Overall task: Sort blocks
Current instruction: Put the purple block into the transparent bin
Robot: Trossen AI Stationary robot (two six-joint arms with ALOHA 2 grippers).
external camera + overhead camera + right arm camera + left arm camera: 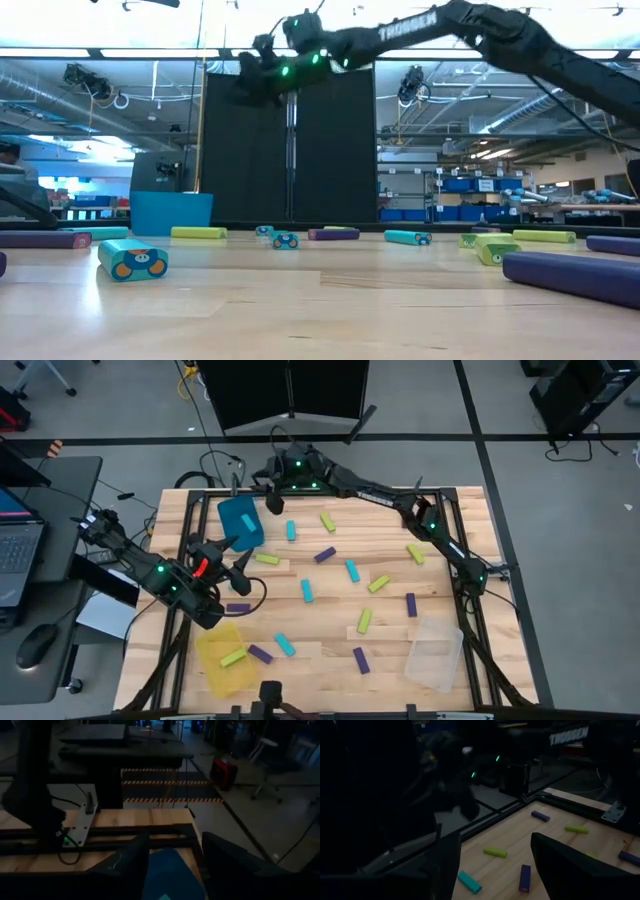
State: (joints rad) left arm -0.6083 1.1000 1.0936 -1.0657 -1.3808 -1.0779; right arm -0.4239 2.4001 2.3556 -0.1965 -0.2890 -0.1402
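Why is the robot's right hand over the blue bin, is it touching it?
Apart. The low view shows the right gripper high above the teal bin, with open room between them.

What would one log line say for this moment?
right pincer: open, over teal bin | left pincer: open, empty | blocks: mostly scattered

open end effector [492, 865], cyan block [469, 881], purple block [525, 878]

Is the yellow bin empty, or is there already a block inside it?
Not empty. In the high view, the yellow bin holds one lime block; a purple block lies just outside its edge.
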